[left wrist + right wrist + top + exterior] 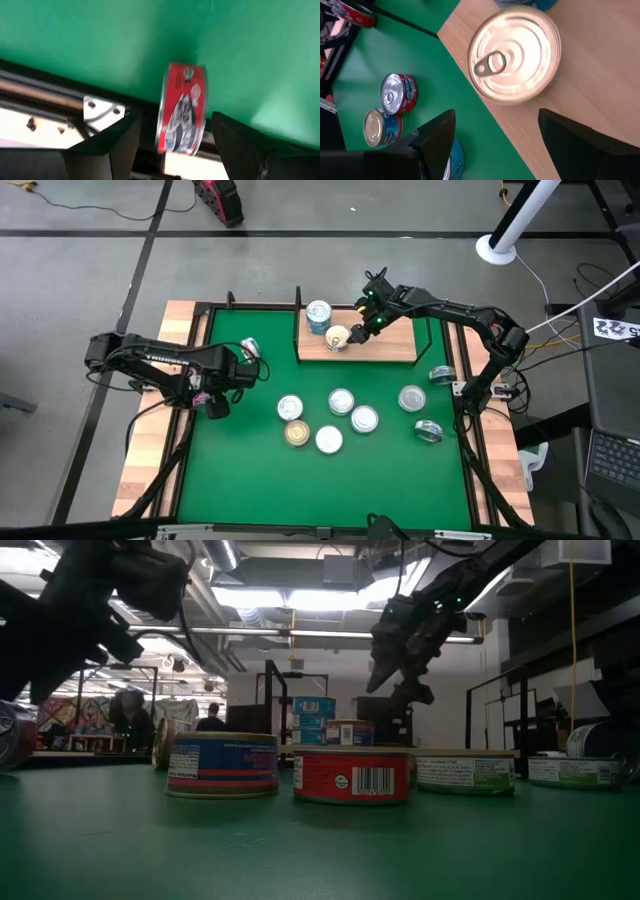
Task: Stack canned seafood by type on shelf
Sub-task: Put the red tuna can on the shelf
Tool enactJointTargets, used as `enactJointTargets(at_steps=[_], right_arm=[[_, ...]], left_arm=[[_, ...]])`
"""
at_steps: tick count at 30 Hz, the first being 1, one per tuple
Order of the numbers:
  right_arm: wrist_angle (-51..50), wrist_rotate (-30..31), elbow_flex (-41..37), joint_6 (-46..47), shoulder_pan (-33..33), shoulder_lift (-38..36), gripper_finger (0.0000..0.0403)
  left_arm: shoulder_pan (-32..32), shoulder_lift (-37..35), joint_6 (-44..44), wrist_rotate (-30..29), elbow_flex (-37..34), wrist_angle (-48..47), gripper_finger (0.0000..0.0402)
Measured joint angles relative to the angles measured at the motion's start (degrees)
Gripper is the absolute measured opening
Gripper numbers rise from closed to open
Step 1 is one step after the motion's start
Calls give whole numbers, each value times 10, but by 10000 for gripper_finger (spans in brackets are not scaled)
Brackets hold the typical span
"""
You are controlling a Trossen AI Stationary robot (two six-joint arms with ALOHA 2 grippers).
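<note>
From above, the right hand (357, 330) hangs open over a gold tin (338, 337) on the shelf (390, 348), beside a blue stack (318, 313). Its wrist view shows the tin free, maybe just set down. The left hand (170, 145) is open short of a red tin (181, 107); next it should move in.

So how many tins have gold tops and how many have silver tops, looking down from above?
Gold-top tins: 2
Silver-top tins: 8
Red tin on its edge, top unclear: 1
Total: 11 tins showing from above. The stack on the shelf may hide more.
</note>
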Motion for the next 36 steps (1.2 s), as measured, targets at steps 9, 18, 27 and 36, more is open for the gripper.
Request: enactJointTargets(at_steps=[9,18,27,36], right_arm=[[-35,0,0,-31,0,0,282],[-47,0,0,-45,0,0,282],[-47,0,0,-48,0,0,282],[-52,-7,0,-60,0,-14,282]], left_arm=[[0,0,3,3,0,4,239],[0,2,19,5,-32,41,239],[0,3,42,0,-38,47,239],[1,3,79,-2,-44,45,239]])
